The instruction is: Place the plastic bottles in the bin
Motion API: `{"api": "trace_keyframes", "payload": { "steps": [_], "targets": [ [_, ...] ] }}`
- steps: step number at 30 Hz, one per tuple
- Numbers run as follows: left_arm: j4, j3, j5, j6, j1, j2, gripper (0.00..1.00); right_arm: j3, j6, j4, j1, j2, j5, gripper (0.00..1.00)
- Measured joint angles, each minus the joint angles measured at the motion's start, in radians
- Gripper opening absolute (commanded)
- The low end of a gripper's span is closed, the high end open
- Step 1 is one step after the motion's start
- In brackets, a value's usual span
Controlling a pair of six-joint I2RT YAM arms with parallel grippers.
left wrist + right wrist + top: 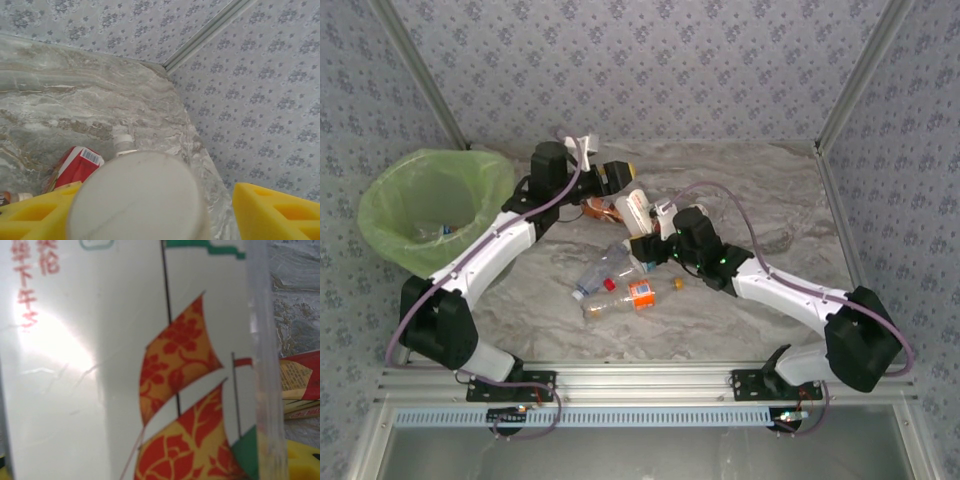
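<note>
A white bottle (100, 370) is very close up. It has red and orange flowery shapes like sails, some green bits, and red writing at the top. To the right, past its edge, a red and yellow label (300, 375) lies on the grey stone table (295, 305).
</note>
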Motion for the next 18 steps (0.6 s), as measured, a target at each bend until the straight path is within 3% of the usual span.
{"api": "trace_keyframes", "payload": {
  "steps": [10,18],
  "targets": [
    [-0.025,0.0,-0.031,-0.017,-0.006,0.0,0.4,0.004,0.009,0.01,0.01,0.016,0.0,0.6],
    [-0.023,0.0,-0.03,-0.037,-0.006,0.0,0.28,0.005,0.015,0.014,0.012,0.021,-0.002,0.68]
  ]
}}
